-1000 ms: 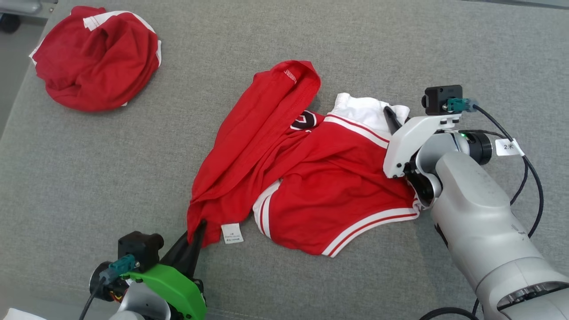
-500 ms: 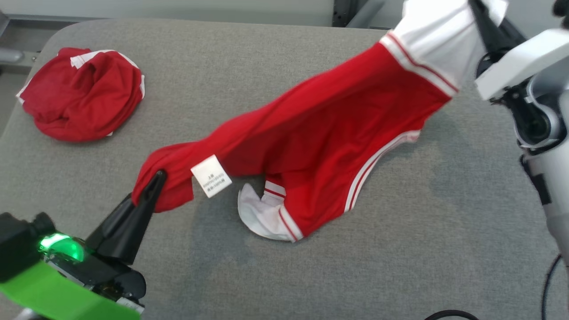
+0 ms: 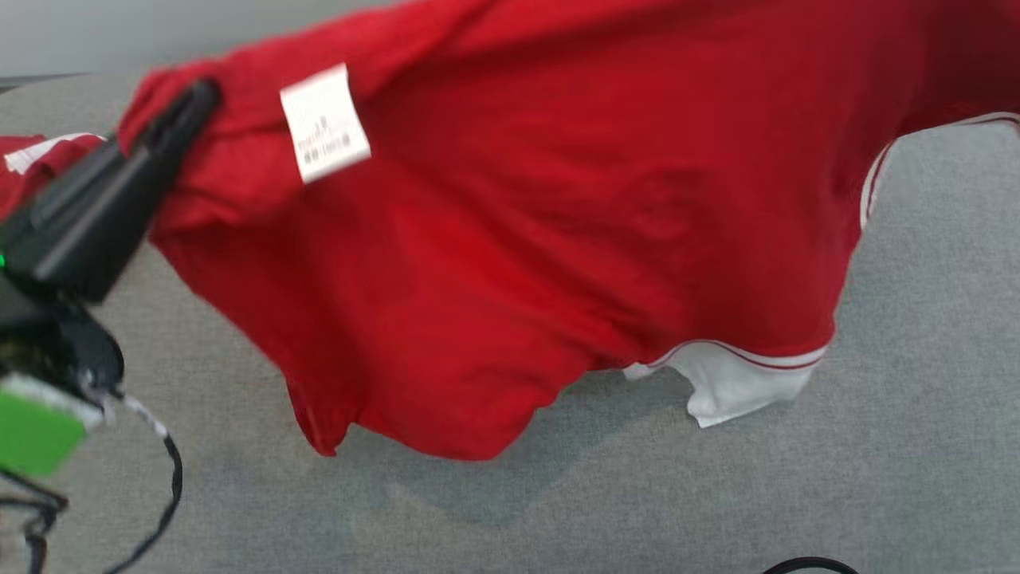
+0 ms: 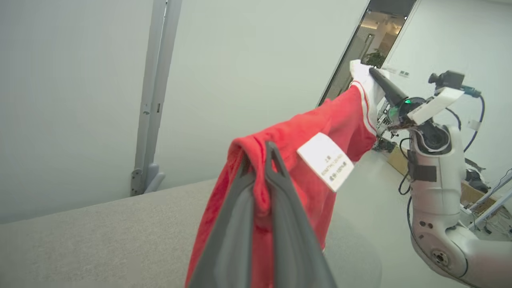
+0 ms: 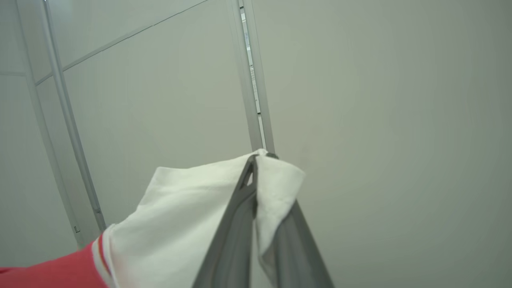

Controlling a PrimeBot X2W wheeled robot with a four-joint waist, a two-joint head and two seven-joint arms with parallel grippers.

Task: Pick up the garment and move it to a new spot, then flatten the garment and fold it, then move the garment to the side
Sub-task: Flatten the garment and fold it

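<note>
Left pincer (image 4: 258, 150) is clamped on a red edge of the garment (image 3: 510, 239), and right pincer (image 5: 260, 157) is clamped on its white trim, so it hangs spread over the counter (image 3: 876, 478). I'd say hold it taut, carry it level, and touch the bottom hem down first.

Surface (image 3: 916, 335): grey woven cover, a soft shadow near the lower middle.
Heap (image 3: 24, 183): red cloth with white trim at the far left edge, mostly hidden, seemingly resting on the surface.
Wall (image 4: 72, 80): pale, plain panels.
Post (image 4: 150, 100): grey, upright, behind the surface's far edge, bracket at its foot.
Doorway (image 4: 362, 52): dark frame, lit room beyond.
Plant (image 4: 374, 59): small, green, blurred, inside the doorway.
Seam (image 5: 252, 80): grey upright strip between wall panels.
</note>
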